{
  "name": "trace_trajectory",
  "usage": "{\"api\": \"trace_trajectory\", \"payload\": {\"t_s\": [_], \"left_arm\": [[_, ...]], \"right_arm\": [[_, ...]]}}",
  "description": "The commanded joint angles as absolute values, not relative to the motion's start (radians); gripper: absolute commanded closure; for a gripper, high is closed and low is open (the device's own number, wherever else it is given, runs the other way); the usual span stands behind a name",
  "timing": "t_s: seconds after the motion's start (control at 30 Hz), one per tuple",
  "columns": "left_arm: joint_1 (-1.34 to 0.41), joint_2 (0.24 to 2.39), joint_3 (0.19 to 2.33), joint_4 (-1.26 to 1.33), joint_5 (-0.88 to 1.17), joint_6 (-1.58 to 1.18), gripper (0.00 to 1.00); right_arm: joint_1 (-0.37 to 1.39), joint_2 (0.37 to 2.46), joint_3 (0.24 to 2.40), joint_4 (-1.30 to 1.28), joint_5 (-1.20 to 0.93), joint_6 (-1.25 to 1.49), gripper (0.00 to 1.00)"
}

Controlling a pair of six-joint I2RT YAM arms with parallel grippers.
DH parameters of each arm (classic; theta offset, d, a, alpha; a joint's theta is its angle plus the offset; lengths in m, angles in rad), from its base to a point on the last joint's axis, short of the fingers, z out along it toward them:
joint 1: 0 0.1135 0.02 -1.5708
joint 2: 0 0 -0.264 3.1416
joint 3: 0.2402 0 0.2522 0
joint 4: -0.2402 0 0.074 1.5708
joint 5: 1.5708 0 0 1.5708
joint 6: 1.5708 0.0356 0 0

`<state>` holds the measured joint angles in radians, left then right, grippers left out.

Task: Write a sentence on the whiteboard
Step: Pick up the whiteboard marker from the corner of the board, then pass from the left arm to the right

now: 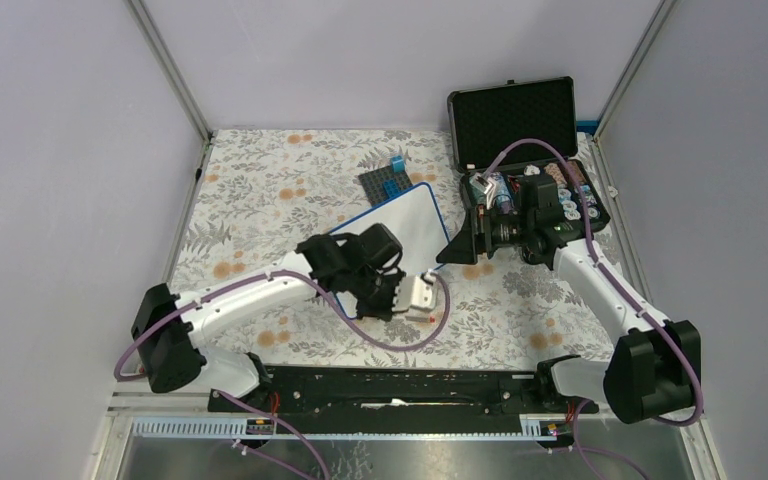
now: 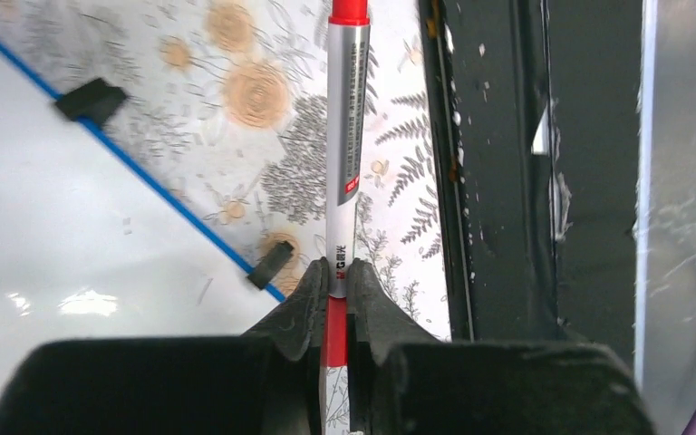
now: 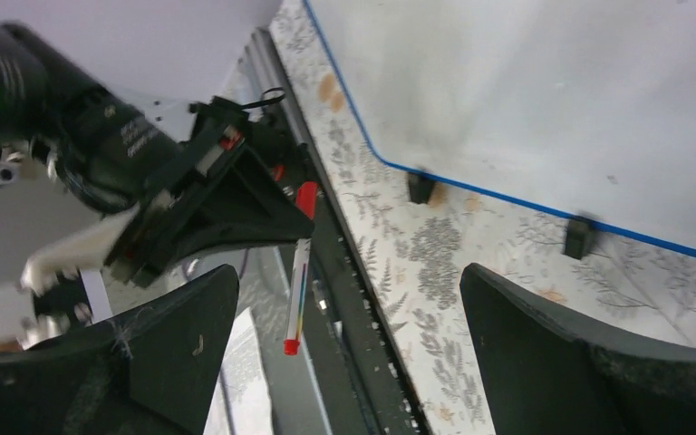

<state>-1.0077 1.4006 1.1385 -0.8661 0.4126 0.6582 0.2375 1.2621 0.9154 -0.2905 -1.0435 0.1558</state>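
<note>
- Your left end effector (image 2: 337, 276) pinches the marker (image 2: 346, 136), its long axis running crosswise to the jaws.
- The whiteboard (image 2: 54, 254) lies just beyond it, away from the bases; the right end effector (image 3: 349, 313) is spread and empty.

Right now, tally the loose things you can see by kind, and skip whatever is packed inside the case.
whiteboard: 1
marker, clamped in the left gripper: 1
black case, lid open: 1
grey studded plate: 1
blue block: 2
Total: 6
</note>
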Motion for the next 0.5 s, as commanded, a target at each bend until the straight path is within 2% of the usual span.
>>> {"api": "trace_trajectory", "payload": {"t_s": [0.0,0.13,0.47], "left_arm": [[-0.944,1.382,1.261,-0.918,0.491,0.532,1.0],[-0.913,1.395,1.324,-0.913,0.487,0.482,1.0],[-0.911,1.452,1.423,-0.895,0.443,0.424,1.0]], "right_arm": [[0.234,1.206,0.874,-0.134,-1.229,0.331,0.01],[0.261,1.169,0.803,-0.014,-1.257,0.457,0.06],[0.359,1.188,0.824,-0.115,-1.166,0.374,0.26]]}}
